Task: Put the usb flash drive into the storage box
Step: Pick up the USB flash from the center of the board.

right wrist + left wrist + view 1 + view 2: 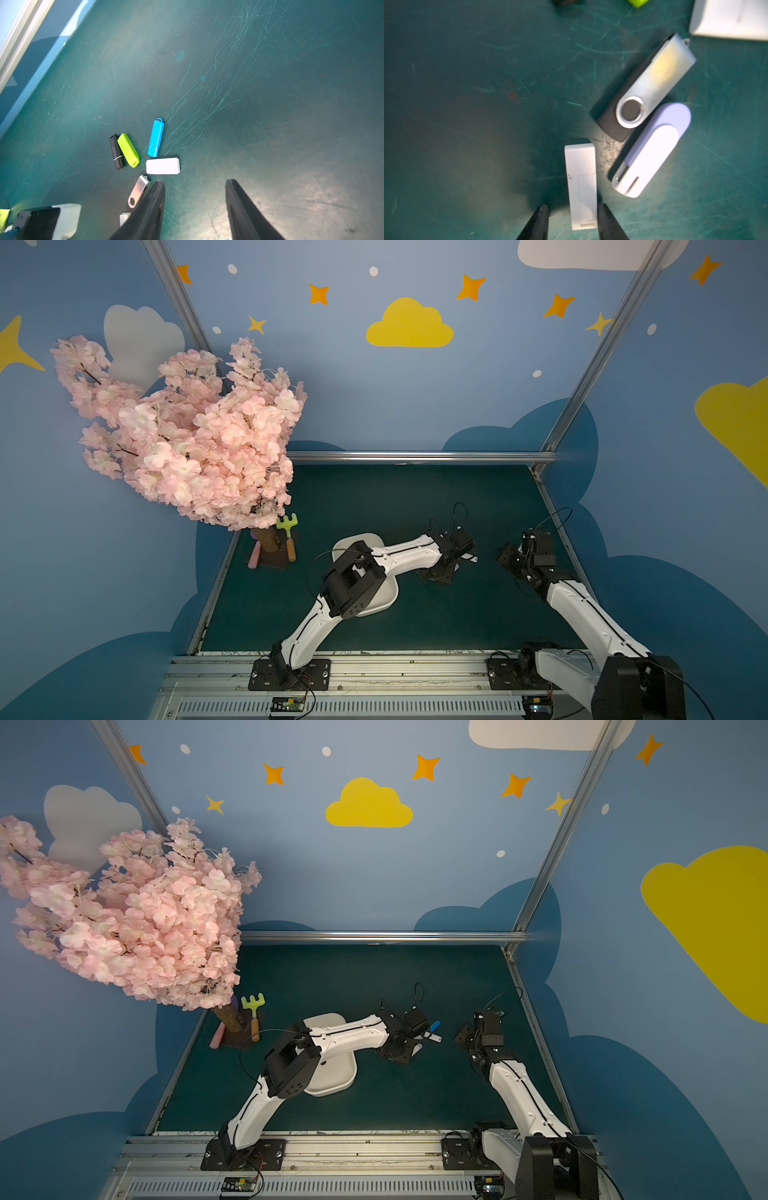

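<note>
You have the left gripper (573,205) low over the white usb flash drive (581,185). The drive lies lengthways between the two fingers (539,222), with its long axis pointing away from the wrist, so the jaws will meet it across the narrow width. The jaws stand partly open and hold nothing: one finger is almost at the drive's edge, and beside the other there is a gap of mat (467,104). The black and silver swivel drive (645,87) and the lilac drive (652,149) lie just beside, outside the fingers. The storage box (384,599) sits partly under the left arm (399,556), toward its base. The right gripper (194,181) is open and empty, so I judge the left arm is the nearer one.
</note>
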`<state>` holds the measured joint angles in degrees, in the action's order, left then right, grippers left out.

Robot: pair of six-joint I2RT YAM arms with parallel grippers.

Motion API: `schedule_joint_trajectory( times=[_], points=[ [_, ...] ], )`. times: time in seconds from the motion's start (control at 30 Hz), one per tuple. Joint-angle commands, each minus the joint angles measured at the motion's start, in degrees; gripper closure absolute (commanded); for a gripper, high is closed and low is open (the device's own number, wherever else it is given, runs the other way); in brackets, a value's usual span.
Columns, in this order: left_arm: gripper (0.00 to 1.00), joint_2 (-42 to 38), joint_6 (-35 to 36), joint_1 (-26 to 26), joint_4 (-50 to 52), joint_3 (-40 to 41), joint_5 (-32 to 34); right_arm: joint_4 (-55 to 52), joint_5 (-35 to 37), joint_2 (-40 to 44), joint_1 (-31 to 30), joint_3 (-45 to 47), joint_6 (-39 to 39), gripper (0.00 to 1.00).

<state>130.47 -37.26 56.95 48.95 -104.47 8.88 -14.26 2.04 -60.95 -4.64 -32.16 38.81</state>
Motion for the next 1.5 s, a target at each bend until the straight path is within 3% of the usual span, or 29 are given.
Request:
schedule_joint_trajectory(
  times=[0.0, 0.63, 0.93, 1.2, 1.47],
  points=[
    [0.57, 2.0, 1.5, -0.8, 2.2, -1.0, 0.1, 0.4, -0.5, -0.4, 0.2, -1.1, 0.6, 0.48],
    [0.68, 9.2, 4.5, -0.5, 7.2, -10.3, 2.3, -0.6, -1.3, -3.0, 0.4, -2.6, 0.4, 0.49],
    [0.87, 9.3, 6.0, -0.4, 6.9, -12.9, 1.8, -0.6, -1.5, -3.4, 0.4, -2.6, 0.4, 0.49],
    [0.92, -4.1, 7.8, -0.2, 6.6, -9.2, 5.1, -1.3, -2.0, -4.2, 0.4, -3.3, 0.3, 0.49],
    [0.9, -28.0, 6.0, -4.8, 4.0, 16.4, 10.6, -2.3, -6.9, -5.6, 0.3, -5.1, -4.3, 0.5]
  ],
)
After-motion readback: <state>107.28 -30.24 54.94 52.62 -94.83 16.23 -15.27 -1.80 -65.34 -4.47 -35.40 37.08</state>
